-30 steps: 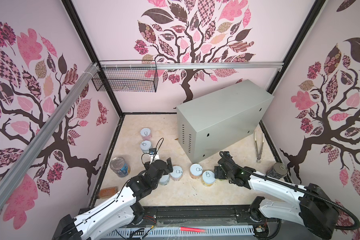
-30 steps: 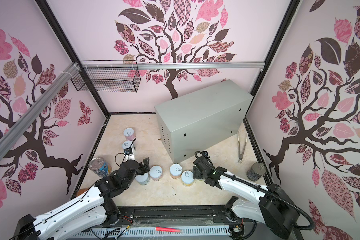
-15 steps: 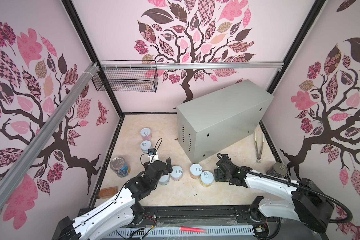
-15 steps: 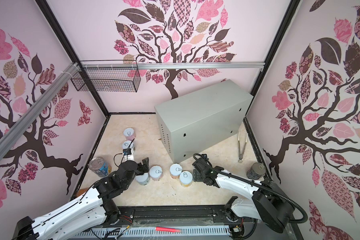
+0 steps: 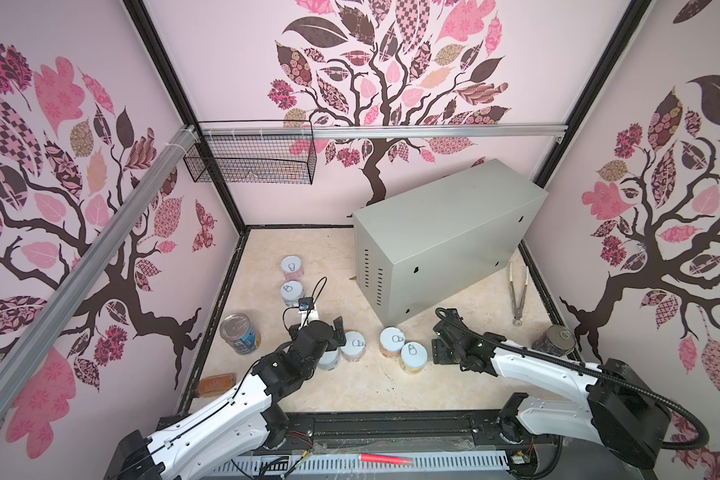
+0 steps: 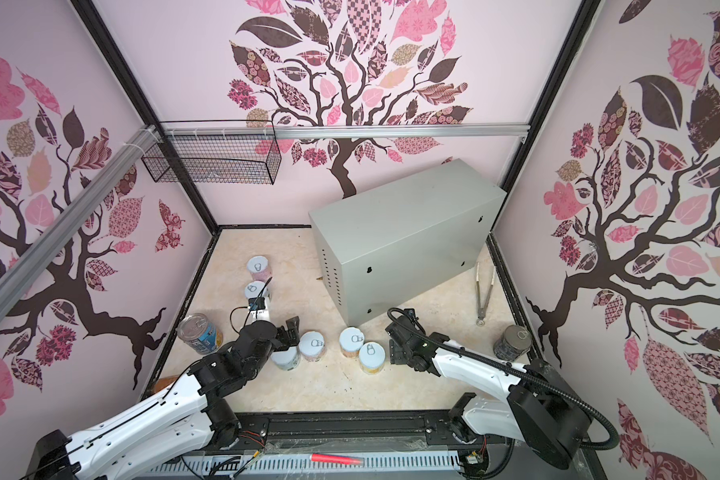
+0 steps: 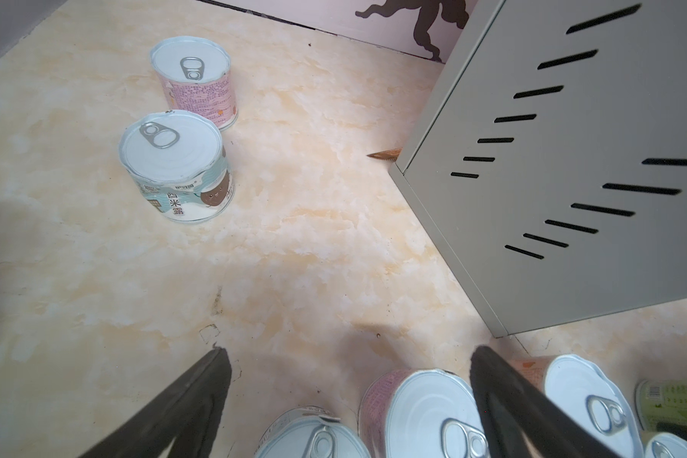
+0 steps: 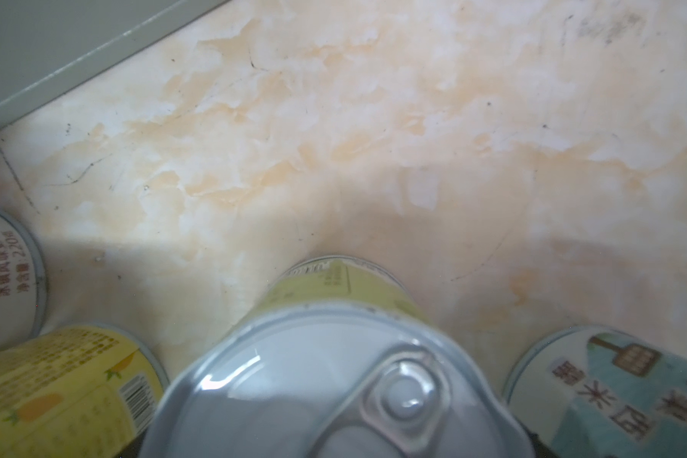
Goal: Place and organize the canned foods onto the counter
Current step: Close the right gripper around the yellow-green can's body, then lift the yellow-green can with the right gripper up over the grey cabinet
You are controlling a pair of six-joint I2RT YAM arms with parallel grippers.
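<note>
A: Your right gripper point(image 5: 433, 353) has slid in since a second ago. It now sits around the yellow-green can point(image 5: 413, 356), whose lid fills your right wrist view. Whether the jaws are clamped on it, you cannot tell.

B: Your left gripper point(image 7: 350, 357) hasn't moved. Its fingers point(image 7: 199, 396) are spread wide, and the pink can point(image 7: 413, 408) shows between them in your left wrist view.

A: Your cans have all kept their spots on the marbled floor point(image 5: 308, 257), except the yellow one, which has shifted slightly left. The counter point(image 5: 445, 232) stands behind them, toward the back right corner.
</note>
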